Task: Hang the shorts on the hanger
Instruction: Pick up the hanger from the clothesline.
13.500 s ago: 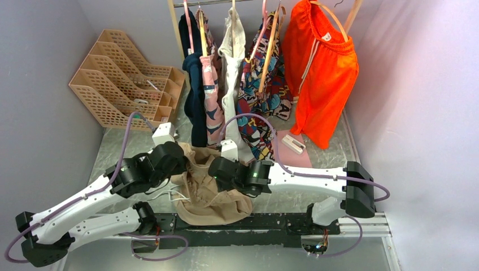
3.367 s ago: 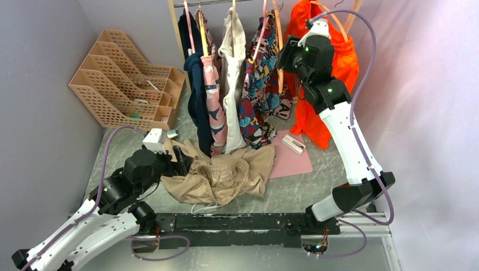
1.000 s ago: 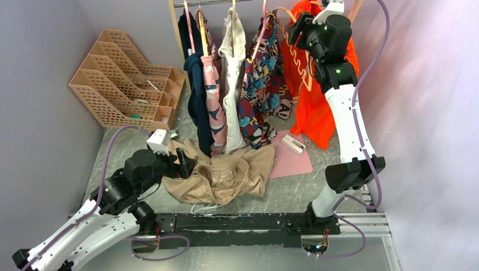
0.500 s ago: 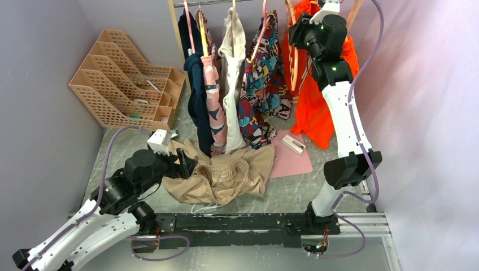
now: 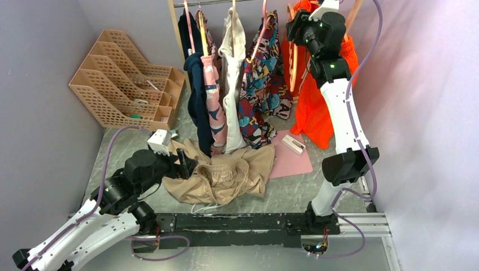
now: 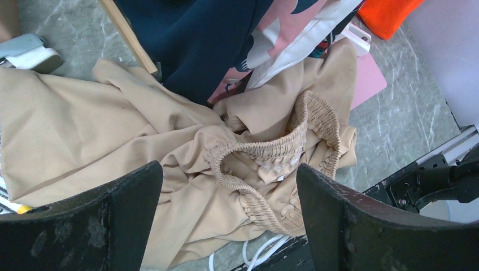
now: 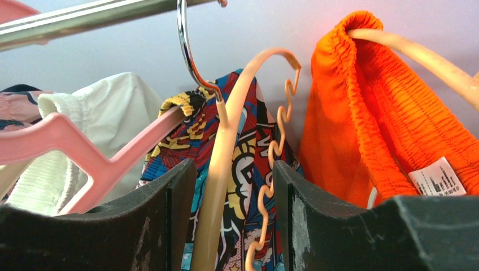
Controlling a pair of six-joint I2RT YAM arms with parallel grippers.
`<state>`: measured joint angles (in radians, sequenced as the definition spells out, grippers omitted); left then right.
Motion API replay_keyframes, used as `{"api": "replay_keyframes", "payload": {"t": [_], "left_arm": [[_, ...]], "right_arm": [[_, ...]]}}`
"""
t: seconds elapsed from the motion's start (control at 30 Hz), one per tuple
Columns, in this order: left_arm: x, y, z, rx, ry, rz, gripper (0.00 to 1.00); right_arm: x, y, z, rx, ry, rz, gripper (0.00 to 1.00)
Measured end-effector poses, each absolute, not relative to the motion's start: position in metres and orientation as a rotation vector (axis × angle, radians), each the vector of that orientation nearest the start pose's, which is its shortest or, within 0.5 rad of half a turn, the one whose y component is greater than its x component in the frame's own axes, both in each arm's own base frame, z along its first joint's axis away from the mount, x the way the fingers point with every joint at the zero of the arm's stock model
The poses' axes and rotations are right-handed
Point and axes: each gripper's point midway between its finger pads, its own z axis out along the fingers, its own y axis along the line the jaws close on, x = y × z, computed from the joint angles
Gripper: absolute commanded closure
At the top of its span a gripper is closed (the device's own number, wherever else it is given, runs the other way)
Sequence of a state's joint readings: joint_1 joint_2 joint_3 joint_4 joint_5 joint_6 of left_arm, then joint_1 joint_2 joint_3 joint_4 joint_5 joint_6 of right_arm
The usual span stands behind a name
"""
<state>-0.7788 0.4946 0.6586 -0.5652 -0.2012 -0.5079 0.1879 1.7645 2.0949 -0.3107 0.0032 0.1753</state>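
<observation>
Early stage: the shorts (image 5: 226,178) lie crumpled on the tabletop (image 5: 294,189), near centre, with nothing threaded. The left pincer (image 6: 229,172) hangs spread wide just above them, empty. Far right, the hanger (image 7: 221,158) hooks the rail (image 7: 85,17), between the fingers of the right pincer (image 7: 233,175); pinched or loose, I cannot tell. Fetching and dressing it remain

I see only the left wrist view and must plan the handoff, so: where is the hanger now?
Observer: The hanger hangs at the clothes rail, between the fingers of the right gripper; whether they clamp it, I cannot tell.
Operator: What flanks it?
Observer: On one side bright orange shorts, on the other a patterned garment and a pink hanger.
Operator: Is that arm near the tan shorts?
Observer: No, it stretches up to the rail; the tan shorts lie on the table.
</observation>
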Motion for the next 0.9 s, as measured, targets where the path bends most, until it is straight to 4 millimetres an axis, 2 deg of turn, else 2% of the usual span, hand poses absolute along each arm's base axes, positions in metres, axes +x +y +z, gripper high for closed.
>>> {"api": "replay_keyframes", "payload": {"t": [0.17, 0.47, 0.9], "left_arm": [[0.178, -0.155, 0.207, 0.139, 2.016, -0.637, 0.09], [0.178, -0.155, 0.206, 0.142, 2.020, -0.638, 0.08], [0.179, -0.156, 0.204, 0.144, 2.029, -0.633, 0.09]], "right_arm": [[0.528, 0.107, 0.478, -0.007, 1.538, 0.286, 0.53], [0.538, 0.108, 0.470, -0.009, 1.544, 0.285, 0.73], [0.541, 0.110, 0.472, -0.024, 1.518, 0.290, 1.00]]}}
